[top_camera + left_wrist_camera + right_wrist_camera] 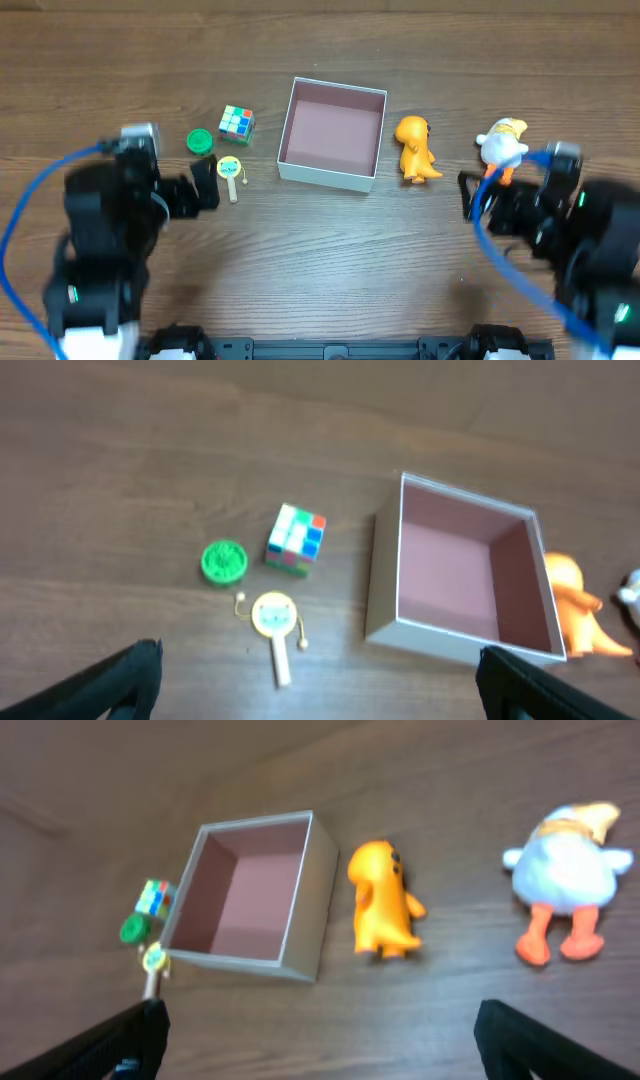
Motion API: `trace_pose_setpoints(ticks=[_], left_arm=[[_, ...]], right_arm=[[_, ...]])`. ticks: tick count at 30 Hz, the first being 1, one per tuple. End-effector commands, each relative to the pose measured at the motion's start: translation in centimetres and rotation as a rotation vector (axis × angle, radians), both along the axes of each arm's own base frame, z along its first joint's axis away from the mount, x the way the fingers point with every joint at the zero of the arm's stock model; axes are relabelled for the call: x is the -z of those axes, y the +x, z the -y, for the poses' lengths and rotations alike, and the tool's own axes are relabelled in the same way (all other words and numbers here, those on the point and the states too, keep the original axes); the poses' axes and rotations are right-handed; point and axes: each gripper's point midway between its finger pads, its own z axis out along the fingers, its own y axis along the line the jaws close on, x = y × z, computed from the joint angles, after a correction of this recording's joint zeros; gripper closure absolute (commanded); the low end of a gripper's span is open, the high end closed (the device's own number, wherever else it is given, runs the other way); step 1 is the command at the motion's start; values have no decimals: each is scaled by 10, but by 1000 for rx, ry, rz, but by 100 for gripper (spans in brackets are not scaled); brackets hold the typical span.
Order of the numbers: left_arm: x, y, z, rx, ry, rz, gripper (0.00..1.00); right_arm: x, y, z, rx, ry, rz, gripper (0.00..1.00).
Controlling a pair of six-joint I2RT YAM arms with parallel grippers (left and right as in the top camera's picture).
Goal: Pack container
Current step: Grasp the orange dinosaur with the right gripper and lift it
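Note:
The container [288, 128], a shallow white-walled box with a pink-mauve inside, sits empty at the table's middle; it also shows in the left wrist view [384, 575] and the right wrist view [318, 920]. Left of it lie a colour cube [237, 123], a green disc [200, 141] and a small yellow rattle drum [230, 169]. Right of it stand an orange dinosaur toy [414, 148] and a white duck toy [500, 146]. My left gripper [207, 183] is open and empty beside the rattle drum. My right gripper [472, 198] is open and empty, in front of the duck.
The wooden table [320, 260] carries everything. Both arms' blue cables [40, 200] loop at the left and right sides. A black bar [340, 348] runs along the front edge.

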Motion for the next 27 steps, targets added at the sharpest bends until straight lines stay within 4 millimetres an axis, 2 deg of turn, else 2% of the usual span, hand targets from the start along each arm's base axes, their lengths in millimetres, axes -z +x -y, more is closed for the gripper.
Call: trace_pose_setpoints(ticks=[1,3,6,8,10,11,12,16,19,23,27], left_arm=[[-16,30,-1,13,20,-52,0],[-14,42,-2,13,18,-79,0],[0,56,-3,12,16,-124,0],[11,61,-6,-2,27,-162,0],[25,61,-10,-18,40,-218,0],[36,60,-14,-32,53,-263,0],[42,60,-16,-42,62,-284,0],[63,59,-21,-61,82,-370,0],[77,60,-21,-58,81,-420,0],[93,64,-21,-56,80,-473,0],[105,66,-22,-54,80,-510,0]], right_arm=[[-25,30,2,3,-11,-88,0],[-27,50,-6,-37,15,-120,0],[-2,83,-16,-99,27,-186,0],[27,99,-16,-95,10,-268,14],[60,114,-17,-86,-29,-354,16],[89,125,-17,-68,-70,-426,16],[105,130,-18,-57,-87,-462,16],[163,144,-31,-77,-137,-578,16],[196,148,-40,-83,-164,-641,16],[227,153,-35,-35,-186,-697,18],[245,150,-38,-45,-187,-740,31]])
